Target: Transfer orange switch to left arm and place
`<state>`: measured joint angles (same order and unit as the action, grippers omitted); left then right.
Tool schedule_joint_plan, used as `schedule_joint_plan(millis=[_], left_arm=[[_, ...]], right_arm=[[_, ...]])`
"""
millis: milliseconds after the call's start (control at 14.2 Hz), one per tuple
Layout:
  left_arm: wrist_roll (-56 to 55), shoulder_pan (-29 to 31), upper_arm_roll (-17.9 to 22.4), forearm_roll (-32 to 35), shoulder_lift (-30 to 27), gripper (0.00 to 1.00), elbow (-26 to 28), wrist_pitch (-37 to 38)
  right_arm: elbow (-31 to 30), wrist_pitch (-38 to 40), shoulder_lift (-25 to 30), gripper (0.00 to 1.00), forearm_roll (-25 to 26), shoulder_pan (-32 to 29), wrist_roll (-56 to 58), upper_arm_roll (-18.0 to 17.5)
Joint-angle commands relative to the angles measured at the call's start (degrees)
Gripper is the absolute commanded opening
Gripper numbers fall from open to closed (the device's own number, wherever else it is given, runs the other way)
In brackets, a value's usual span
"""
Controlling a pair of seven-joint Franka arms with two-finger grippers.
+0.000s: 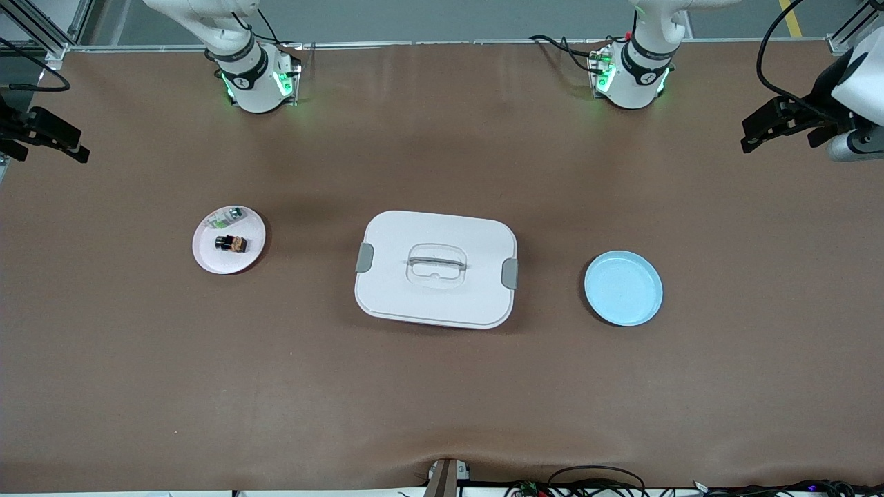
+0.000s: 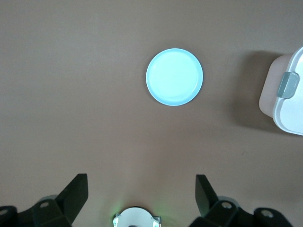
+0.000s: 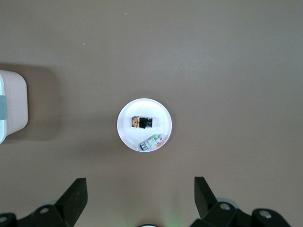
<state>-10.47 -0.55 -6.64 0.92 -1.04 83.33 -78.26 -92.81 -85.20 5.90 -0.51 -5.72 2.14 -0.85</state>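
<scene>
Both grippers stand wide open with nothing between the fingers, as I see from my remote station. My left gripper [image 2: 139, 196] hangs high over bare tabletop at the left arm's end, looking down on the pale blue round plastic plate [image 2: 174, 76]; my right gripper [image 3: 139, 196] hangs high over the right arm's end, above the white round plate [image 3: 144, 125].

Nearest the front camera, at the table's edge, I see a tangle of black cables [image 1: 594, 480] and a small grey bracket [image 1: 445, 476]. Farther in, the large white rounded-rectangular box [image 1: 436, 269] with grey side clips and a recessed clear handle on its lid sits mid-table, between the two plates and well apart from each. The tiny black blocky switch [image 1: 231, 243] with an orange-brown band lies on the white plate, just beside a small green-and-clear part [image 1: 228, 217] that lies farther from the front camera.

I can read no writing or brand on anything.

One brown matte table surface [image 1: 442, 386] covers everything. Farthest off, the two white arm bases [image 1: 257, 79] glow green, with a grey floor and aluminium framing [image 1: 41, 31] past the table's edge.
</scene>
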Motion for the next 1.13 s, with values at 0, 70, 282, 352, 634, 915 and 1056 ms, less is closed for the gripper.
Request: schedule_joint_plan(millis=[0, 70, 282, 352, 634, 915, 1056], left_arm=[[-0.51, 0.02, -0.3, -0.04, -0.37, 1.0, -0.19, -0.05], [-0.51, 0.02, -0.3, -0.04, -0.37, 1.0, -0.19, -0.05], [-0.51, 0.02, -0.3, -0.04, -0.37, 1.0, -0.19, -0.05], [-0.51, 0.02, -0.3, -0.04, -0.37, 1.0, -0.19, -0.05], [-0.51, 0.02, -0.3, -0.04, -0.37, 1.0, -0.19, -0.22], [-0.6, 0.02, -0.3, -0.04, -0.19, 1.0, -0.19, -0.31], [-0.51, 0.02, -0.3, -0.13, -0.19, 1.0, -0.1, -0.31]], right_arm=[[1.32, 0.47, -0.89, 1.0, -0.01, -0.34, 1.03, -0.2], [1.23, 0.47, -0.89, 1.0, -0.1, -0.34, 1.03, -0.2], [1.23, 0.56, -0.98, 1.0, -0.28, -0.26, 0.68, -0.2], [1.05, 0.56, -0.98, 1.0, -0.37, -0.08, 0.68, -0.2], [-0.09, 3.37, -0.71, 1.0, -0.63, 2.98, -4.65, -0.64], [-7.8, 1.63, 0.6, 1.0, -0.72, 8.17, -11.63, -0.64], [-14.21, -3.19, 3.32, 1.0, -0.72, 8.8, -11.63, -0.64]])
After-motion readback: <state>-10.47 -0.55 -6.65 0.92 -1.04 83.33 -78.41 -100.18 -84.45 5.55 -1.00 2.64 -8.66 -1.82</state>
